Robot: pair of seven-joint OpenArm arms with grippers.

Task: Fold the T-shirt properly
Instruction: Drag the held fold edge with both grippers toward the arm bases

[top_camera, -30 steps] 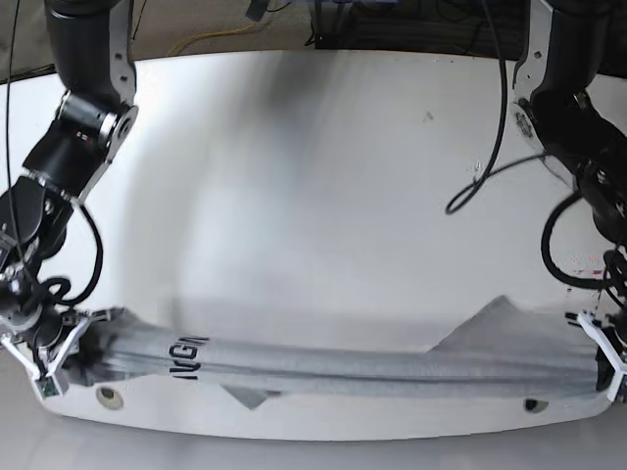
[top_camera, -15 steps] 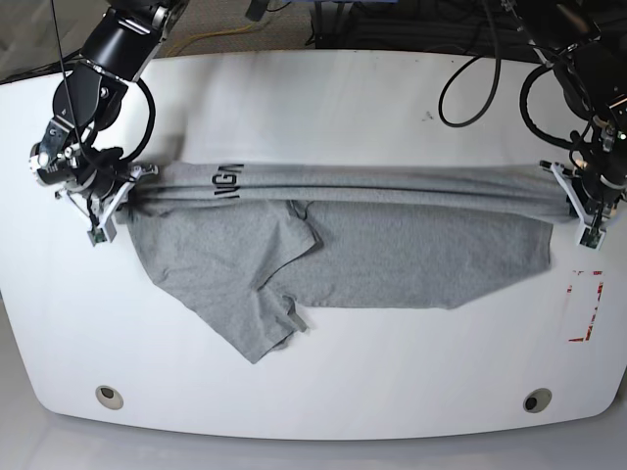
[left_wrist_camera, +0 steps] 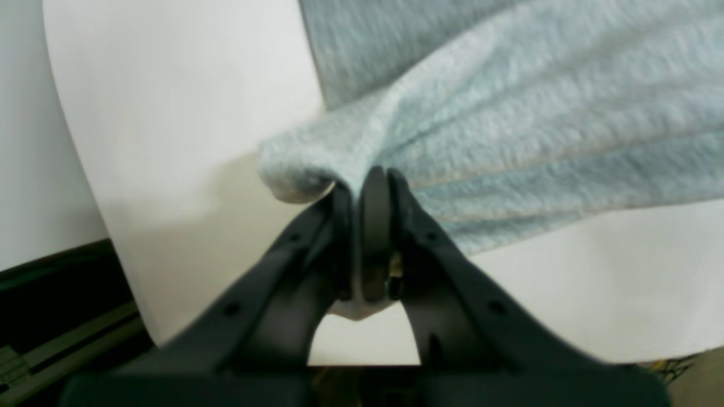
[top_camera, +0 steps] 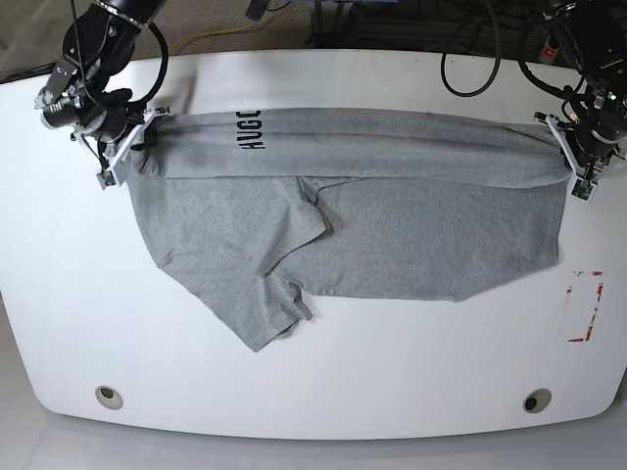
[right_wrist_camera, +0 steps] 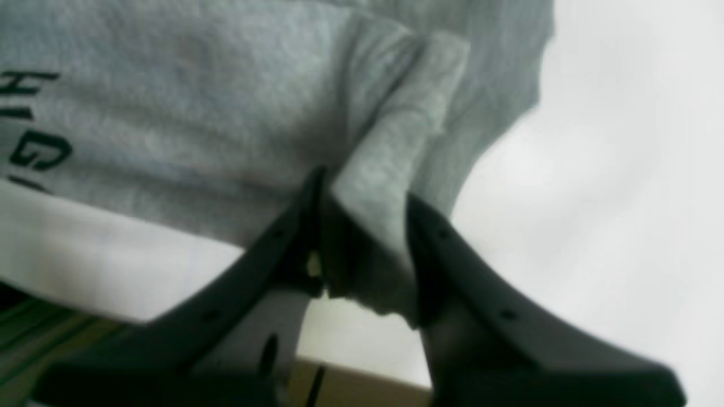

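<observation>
The heather-grey T-shirt [top_camera: 372, 225] lies spread across the white table [top_camera: 313, 372], its top edge pulled into a taut fold between both grippers. Black letters [top_camera: 249, 128] show near the upper left of that fold. My right gripper [top_camera: 125, 147] is at the shirt's left end, shut on a bunched strip of fabric [right_wrist_camera: 384, 169]. At the right end my left gripper [top_camera: 573, 162] is shut on a pinched corner of cloth [left_wrist_camera: 317, 164]. A sleeve [top_camera: 265, 313] trails toward the front.
Red tape marks [top_camera: 585, 305] sit on the table at the right. Two round holes [top_camera: 109, 396] [top_camera: 535, 399] are near the front edge. Cables [top_camera: 470, 59] hang behind the far edge.
Both grippers have carried the shirt's folded edge from the front edge of the table to the far side. The shirt has spread out over the table behind them.
</observation>
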